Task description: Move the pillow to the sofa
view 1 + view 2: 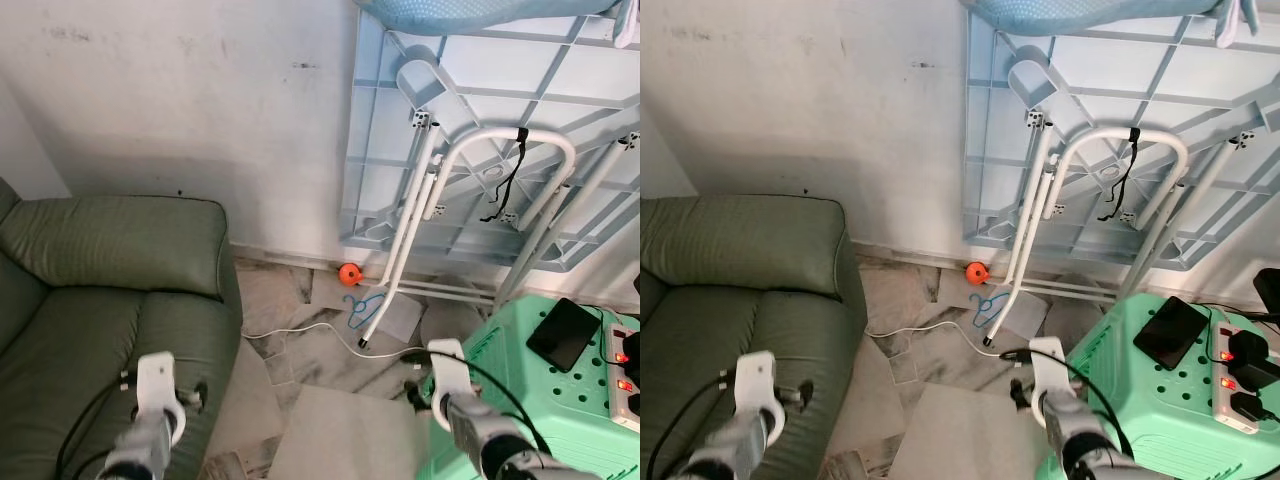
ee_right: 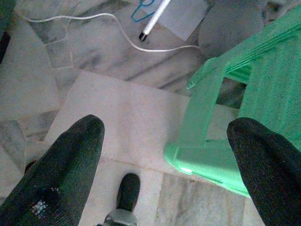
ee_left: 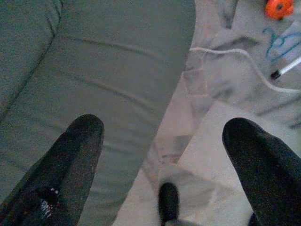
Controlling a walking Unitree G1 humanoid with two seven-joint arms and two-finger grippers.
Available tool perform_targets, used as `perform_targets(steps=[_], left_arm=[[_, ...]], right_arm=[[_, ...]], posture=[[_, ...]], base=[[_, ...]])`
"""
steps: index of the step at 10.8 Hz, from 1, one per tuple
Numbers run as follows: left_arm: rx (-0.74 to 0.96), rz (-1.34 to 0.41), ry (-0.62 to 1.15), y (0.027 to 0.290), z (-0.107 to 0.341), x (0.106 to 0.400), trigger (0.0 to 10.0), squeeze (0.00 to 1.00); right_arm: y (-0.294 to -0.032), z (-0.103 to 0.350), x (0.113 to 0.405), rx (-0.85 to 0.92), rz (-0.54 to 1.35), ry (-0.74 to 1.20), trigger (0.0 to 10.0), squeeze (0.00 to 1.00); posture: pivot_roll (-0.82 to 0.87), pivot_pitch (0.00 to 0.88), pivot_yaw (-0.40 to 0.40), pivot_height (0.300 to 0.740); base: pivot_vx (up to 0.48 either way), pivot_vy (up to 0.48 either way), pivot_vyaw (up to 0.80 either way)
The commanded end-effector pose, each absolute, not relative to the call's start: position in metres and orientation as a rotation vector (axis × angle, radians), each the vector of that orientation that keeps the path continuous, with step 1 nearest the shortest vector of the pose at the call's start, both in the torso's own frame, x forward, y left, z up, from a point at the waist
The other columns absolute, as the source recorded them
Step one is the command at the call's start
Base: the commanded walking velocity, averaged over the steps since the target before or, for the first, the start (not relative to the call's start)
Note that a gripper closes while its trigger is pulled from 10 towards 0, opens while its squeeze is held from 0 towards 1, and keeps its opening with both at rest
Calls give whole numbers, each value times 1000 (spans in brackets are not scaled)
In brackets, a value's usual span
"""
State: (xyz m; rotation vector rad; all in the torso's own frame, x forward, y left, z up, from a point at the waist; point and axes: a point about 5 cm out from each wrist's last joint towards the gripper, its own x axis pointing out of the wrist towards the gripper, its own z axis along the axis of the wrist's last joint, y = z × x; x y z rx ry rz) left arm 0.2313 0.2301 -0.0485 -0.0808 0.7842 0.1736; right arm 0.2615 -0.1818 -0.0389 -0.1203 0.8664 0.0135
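Sofa (image 1: 120, 270) at my 10 o'clock, under left gripper (image 3: 162, 136); left arm nearer. Right gripper (image 2: 164, 141) over floor tiles (image 2: 127, 117). Both jaws wide, empty. Pillow position: cannot tell.

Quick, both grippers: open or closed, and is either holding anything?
Left gripper: open, holding nothing, above the edge of the green sofa.
Right gripper: open, holding nothing, above the floor beside the green plastic stool.
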Motion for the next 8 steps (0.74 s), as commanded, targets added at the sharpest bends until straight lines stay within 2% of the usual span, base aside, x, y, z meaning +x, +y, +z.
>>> perform_targets(steps=[1,2,4,8], left_arm=[[-62,156,802,227,-52,227,10000,0],[-12,110,809,221,-54,227,10000,0],[79,38,808,215,-53,229,10000,0],[84,49,814,217,-54,227,10000,0]], right_arm=[[-181,-40,260,-130,27,874,10000,0],[-178,-40,260,-190,76,877,10000,0],[-177,-42,259,-243,108,881,10000,0],[-172,-43,257,-278,146,886,10000,0]], posture=[[-9,0,9,740],[-11,0,11,740],[-10,0,12,740],[-7,0,16,740]], base=[[0,0,0],[0,0,0],[0,0,800],[0,0,800]])
